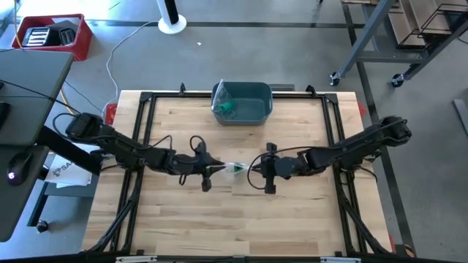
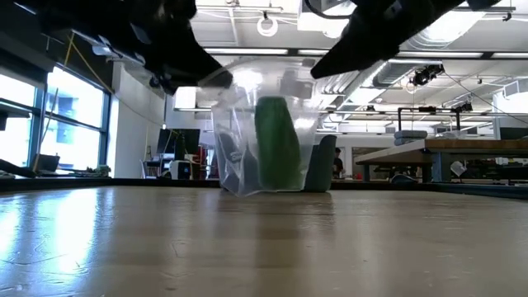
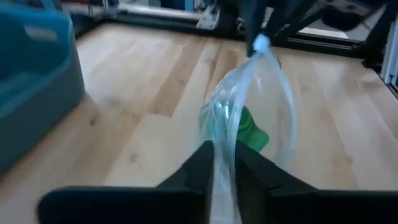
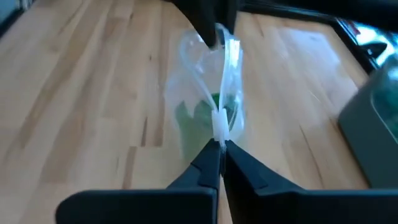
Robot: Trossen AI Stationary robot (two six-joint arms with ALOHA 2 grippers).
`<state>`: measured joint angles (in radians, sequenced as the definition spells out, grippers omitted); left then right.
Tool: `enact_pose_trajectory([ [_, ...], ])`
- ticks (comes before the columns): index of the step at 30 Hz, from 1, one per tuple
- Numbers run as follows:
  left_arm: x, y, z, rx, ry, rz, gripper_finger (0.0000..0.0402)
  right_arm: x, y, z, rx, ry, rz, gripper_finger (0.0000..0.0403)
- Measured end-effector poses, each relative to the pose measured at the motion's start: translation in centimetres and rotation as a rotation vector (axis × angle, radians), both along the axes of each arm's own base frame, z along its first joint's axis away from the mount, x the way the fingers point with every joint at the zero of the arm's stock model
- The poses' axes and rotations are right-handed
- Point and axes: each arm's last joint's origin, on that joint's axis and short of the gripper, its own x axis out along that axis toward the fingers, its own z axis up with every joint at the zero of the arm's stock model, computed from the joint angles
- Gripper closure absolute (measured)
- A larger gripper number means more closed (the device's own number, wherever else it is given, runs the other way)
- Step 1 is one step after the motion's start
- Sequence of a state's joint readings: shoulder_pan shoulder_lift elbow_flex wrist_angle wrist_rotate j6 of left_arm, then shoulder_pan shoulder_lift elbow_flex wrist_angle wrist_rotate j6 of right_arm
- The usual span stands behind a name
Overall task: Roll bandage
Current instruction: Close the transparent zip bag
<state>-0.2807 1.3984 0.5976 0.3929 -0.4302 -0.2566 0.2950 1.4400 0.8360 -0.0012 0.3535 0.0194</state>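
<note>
A clear plastic bag (image 1: 236, 169) with a green bandage roll (image 2: 276, 153) inside stands at the table's middle, between my two grippers. My left gripper (image 1: 223, 169) comes from the table's left and is slightly open, and opening, at the bag's left end. My right gripper (image 1: 252, 170) comes from the right and is shut on the bag's right end. The roll shows through the plastic in both wrist views (image 3: 249, 127) (image 4: 205, 115). In the low view the bag (image 2: 264, 140) hangs below the fingers, and its bottom reaches the table top. My left gripper has the bag's upper edge (image 3: 219, 155) between its two fingers, at the bag's left end. The fingers come slanting down from the table's left. The plastic runs taut from there to the other gripper. The bag hangs upright below. My right gripper pinches the bag's top strip (image 4: 220, 121) between its two fingertips, at the bag's right end. It comes slanting down from the table's right. The bag hangs upright below the fingers, with its bottom (image 2: 247, 191) on or just at the table.
A teal bin (image 1: 245, 102) stands at the table's far edge, with a green thing and some clear plastic in it. Bare wood lies all round the bag. A black frame (image 1: 146, 95) runs along the table's edges.
</note>
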Motion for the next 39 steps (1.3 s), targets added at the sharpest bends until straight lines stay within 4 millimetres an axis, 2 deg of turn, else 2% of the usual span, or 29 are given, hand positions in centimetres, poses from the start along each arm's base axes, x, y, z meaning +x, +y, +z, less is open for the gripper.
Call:
enact_pose_trajectory([
  [4, -0.8, 0.6, 1.5, 0.089, -0.008, -0.024, 0.0299, -0.9, -0.2, 1.0, 0.082, -0.017, -0.074, 0.0401],
  [9, -1.0, 0.9, 3.4, 0.179, -0.109, -0.087, 0.0216, -1.0, -0.3, 1.5, 0.101, -0.046, -0.082, 0.0402],
  [14, 0.3, 0.4, 3.3, 0.224, -0.227, -0.165, 0.0157, -0.8, -0.5, 1.7, 0.102, -0.069, -0.081, 0.0402],
  [18, 1.9, 0.2, 2.2, 0.228, -0.302, -0.190, 0.0132, -0.6, -0.7, 1.8, 0.113, -0.087, -0.083, 0.0402],
  [26, 6.4, -0.4, 1.8, 0.431, -0.170, -0.114, 0.0128, -0.4, -0.9, 1.7, 0.127, -0.079, -0.067, 0.0403],
  [32, 7.4, -0.6, 1.9, 0.464, 0.005, -0.124, 0.0134, -0.5, -0.5, 1.6, 0.122, -0.075, -0.045, 0.0403],
  [35, 7.3, -0.6, 1.7, 0.448, 0.036, -0.124, 0.0160, -0.6, -0.3, 1.6, 0.121, -0.068, -0.037, 0.0403],
  [39, 7.3, -0.8, 1.6, 0.442, 0.042, -0.129, 0.0217, -0.6, -0.3, 1.5, 0.121, -0.062, -0.037, 0.0403],
])
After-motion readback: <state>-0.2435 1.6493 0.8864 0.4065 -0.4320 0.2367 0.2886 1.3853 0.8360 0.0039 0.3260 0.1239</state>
